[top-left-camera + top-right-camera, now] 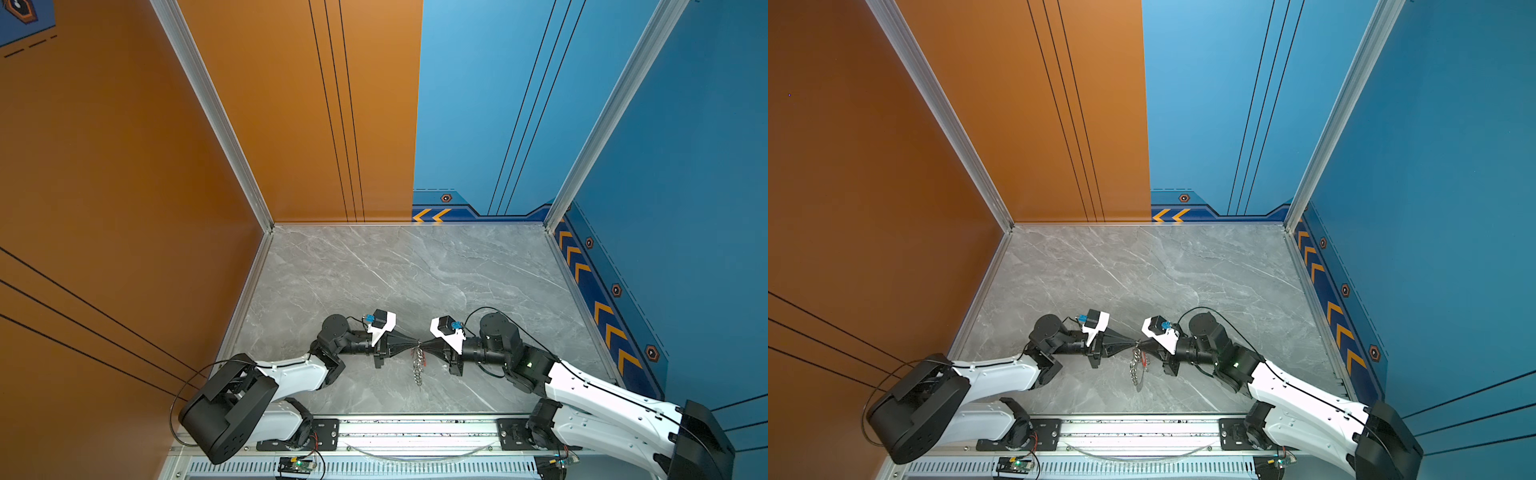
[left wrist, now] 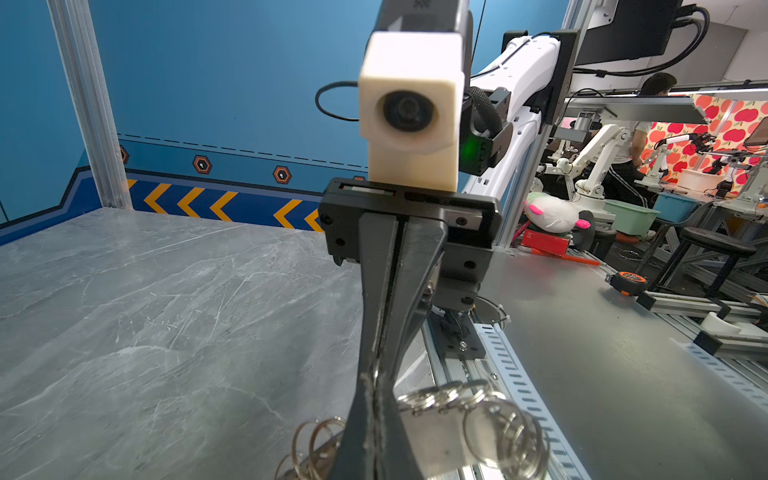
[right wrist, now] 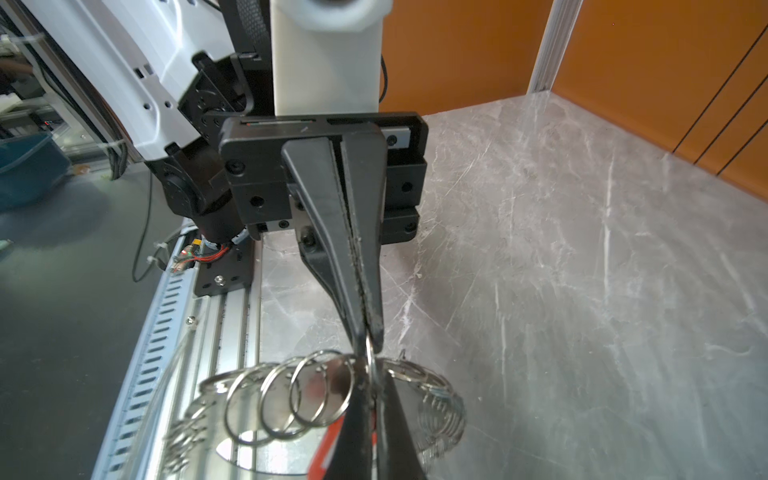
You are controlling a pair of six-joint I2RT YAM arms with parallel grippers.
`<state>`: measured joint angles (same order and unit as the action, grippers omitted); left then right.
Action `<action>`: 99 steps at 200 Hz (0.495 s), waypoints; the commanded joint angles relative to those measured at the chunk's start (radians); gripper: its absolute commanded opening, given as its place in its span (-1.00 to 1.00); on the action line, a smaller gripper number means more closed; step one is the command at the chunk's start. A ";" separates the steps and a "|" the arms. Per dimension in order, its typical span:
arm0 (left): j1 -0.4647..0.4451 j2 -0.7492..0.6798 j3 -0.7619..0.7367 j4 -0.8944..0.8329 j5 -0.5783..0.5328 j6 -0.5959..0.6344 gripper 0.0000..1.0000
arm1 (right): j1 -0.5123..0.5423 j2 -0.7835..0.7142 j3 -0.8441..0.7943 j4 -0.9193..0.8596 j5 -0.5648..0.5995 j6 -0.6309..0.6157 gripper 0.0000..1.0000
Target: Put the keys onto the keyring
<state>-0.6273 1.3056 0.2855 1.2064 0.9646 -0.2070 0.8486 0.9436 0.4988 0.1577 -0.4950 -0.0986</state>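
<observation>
**Grippers tip to tip at the keyring**
The left gripper, in from 9 o'clock, is clamped on a split ring of the keyring. The right gripper, in from 3 o'clock, has its jaws pressed together, but what they pinch is unclear. The keyring trails toward 6 o'clock over the table. An orange-red tag of the keys shows beside the right fingers.

No readable text; orange chevrons line the wall.

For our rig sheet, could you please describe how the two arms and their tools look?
The left arm and right arm have white shells, black joints and thin black cables. The left tool and right tool are black, with long tapering fingers and white camera housings.
</observation>
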 commanded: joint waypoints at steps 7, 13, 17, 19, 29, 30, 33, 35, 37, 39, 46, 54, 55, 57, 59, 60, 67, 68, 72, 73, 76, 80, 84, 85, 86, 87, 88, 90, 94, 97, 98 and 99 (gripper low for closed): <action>-0.003 0.007 0.004 0.016 0.015 0.013 -1.00 | -0.003 -0.026 0.072 -0.090 0.028 -0.026 -1.00; -0.003 0.004 0.006 -0.016 0.012 0.028 -0.97 | -0.001 -0.032 0.093 -0.141 0.045 -0.042 -1.00; -0.003 -0.003 0.010 -0.042 0.008 0.043 -0.94 | 0.002 -0.034 0.110 -0.176 0.059 -0.053 -1.00; -0.003 -0.006 0.011 -0.056 0.007 0.050 -0.93 | 0.003 -0.035 0.117 -0.194 0.067 -0.058 -1.00; -0.004 -0.028 0.015 -0.124 -0.003 0.086 -0.83 | 0.010 -0.034 0.161 -0.287 0.109 -0.086 -1.00; -0.005 -0.031 0.017 -0.133 -0.004 0.090 -0.81 | 0.010 -0.033 0.166 -0.300 0.112 -0.090 -1.00; -0.006 -0.039 0.017 -0.157 -0.009 0.102 -0.76 | 0.013 -0.031 0.179 -0.333 0.128 -0.101 -1.00; -0.006 -0.046 0.019 -0.172 -0.013 0.111 -0.72 | 0.015 -0.027 0.191 -0.353 0.138 -0.108 -1.00; -0.006 -0.052 0.019 -0.188 -0.018 0.119 -0.69 | 0.019 -0.024 0.203 -0.377 0.148 -0.115 -1.00; -0.007 -0.058 0.020 -0.204 -0.022 0.128 -0.65 | 0.022 -0.019 0.213 -0.400 0.160 -0.124 -1.00; -0.009 -0.079 0.025 -0.265 -0.035 0.162 -0.56 | 0.036 0.000 0.257 -0.475 0.196 -0.144 -1.00; -0.014 -0.100 0.032 -0.331 -0.050 0.199 -0.52 | 0.053 0.024 0.300 -0.545 0.229 -0.161 -1.00; -0.015 -0.103 0.033 -0.338 -0.051 0.203 -0.51 | 0.054 0.027 0.304 -0.551 0.234 -0.162 -1.00; -0.015 -0.107 0.036 -0.354 -0.056 0.210 -0.50 | 0.058 0.032 0.314 -0.567 0.241 -0.166 -1.00; -0.018 -0.112 0.036 -0.366 -0.059 0.216 -0.49 | 0.063 0.039 0.324 -0.581 0.249 -0.171 -1.00; -0.019 -0.113 0.038 -0.371 -0.061 0.219 -0.48 | 0.065 0.041 0.329 -0.586 0.252 -0.174 -1.00; -0.022 -0.122 0.042 -0.402 -0.073 0.233 -0.44 | 0.075 0.058 0.359 -0.633 0.271 -0.187 -1.00; -0.023 -0.123 0.043 -0.403 -0.074 0.234 -0.43 | 0.078 0.060 0.363 -0.638 0.273 -0.189 -1.00; -0.023 -0.126 0.043 -0.408 -0.078 0.237 -0.41 | 0.082 0.068 0.377 -0.656 0.281 -0.196 -1.00; -0.024 -0.126 0.044 -0.409 -0.079 0.236 -0.41 | 0.083 0.070 0.379 -0.660 0.282 -0.197 -1.00; -0.025 -0.127 0.043 -0.409 -0.079 0.235 -0.40 | 0.085 0.077 0.389 -0.674 0.284 -0.204 -1.00; -0.025 -0.129 0.044 -0.409 -0.081 0.235 -0.39 | 0.087 0.086 0.404 -0.694 0.286 -0.209 -1.00; -0.026 -0.130 0.044 -0.410 -0.082 0.232 -0.37 | 0.092 0.098 0.419 -0.715 0.288 -0.219 -1.00; -0.026 -0.130 0.043 -0.410 -0.082 0.232 -0.37 | 0.092 0.099 0.423 -0.720 0.289 -0.221 -1.00; -0.026 -0.131 0.044 -0.410 -0.082 0.231 -0.36 | 0.094 0.103 0.428 -0.727 0.290 -0.223 -1.00; -0.025 -0.131 0.043 -0.410 -0.082 0.230 -0.36 | 0.095 0.106 0.432 -0.733 0.291 -0.225 -1.00; -0.026 -0.131 0.043 -0.410 -0.082 0.230 -0.36 | 0.096 0.109 0.435 -0.738 0.292 -0.228 -1.00; -0.026 -0.131 0.045 -0.410 -0.083 0.227 -0.35 | 0.098 0.115 0.443 -0.749 0.293 -0.233 -1.00; -0.026 -0.131 0.045 -0.409 -0.085 0.224 -0.32 | 0.104 0.126 0.460 -0.771 0.299 -0.242 -1.00; -0.026 -0.131 0.046 -0.410 -0.087 0.221 -0.30 | 0.108 0.134 0.470 -0.784 0.304 -0.249 -1.00; -0.026 -0.131 0.046 -0.409 -0.086 0.220 -0.29 | 0.110 0.137 0.474 -0.791 0.306 -0.252 -1.00; -0.026 -0.131 0.046 -0.409 -0.087 0.219 -0.28 | 0.112 0.140 0.477 -0.796 0.308 -0.254 -1.00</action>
<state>-0.6468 1.1870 0.3073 0.8768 0.9058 -0.0216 0.9348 1.0332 0.8940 -0.4217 -0.2653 -0.2676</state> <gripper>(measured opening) 0.331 0.047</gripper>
